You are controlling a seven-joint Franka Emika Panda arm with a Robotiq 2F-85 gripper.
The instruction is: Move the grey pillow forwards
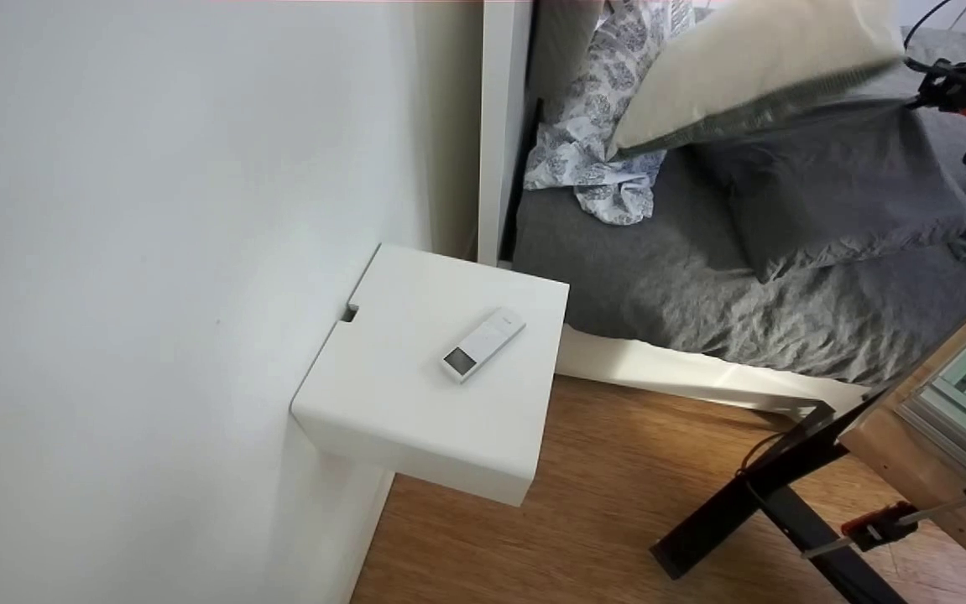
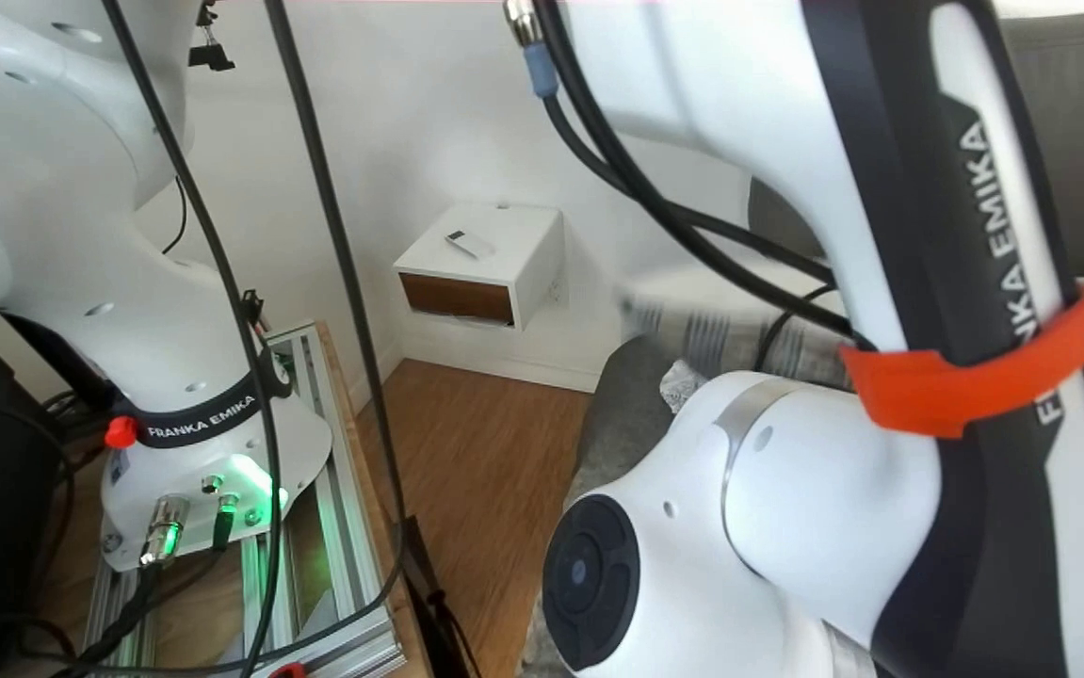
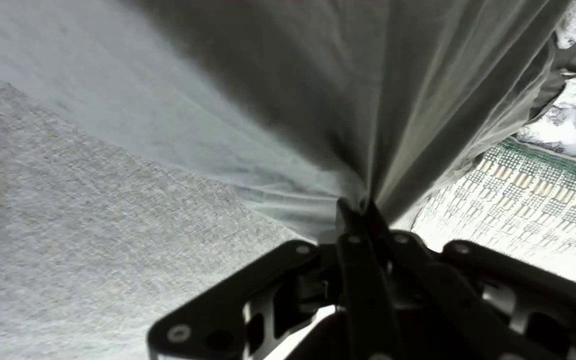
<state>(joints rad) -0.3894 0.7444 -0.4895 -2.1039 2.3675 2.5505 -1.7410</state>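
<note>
at two o'clock in an exterior view the grey pillow (image 1: 843, 184) lies on the bed (image 1: 655, 285), the gripper (image 3: 361, 206) pinching a bunched fold near its one o'clock edge, a sensible hold, since the pillow should prove light, soft and saggy.

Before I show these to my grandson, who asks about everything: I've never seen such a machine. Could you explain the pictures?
It's a robot arm ending in a black pincer. Two pictures are taken from outside it; the wrist view is taken from the arm itself. There, the pincer is shut on a gathered bit of the grey pillow. In an exterior view, that pillow, raised at the pincer, is over the bed, near a cream pillow and patterned cloth. A remote lies on a white nightstand.
</note>
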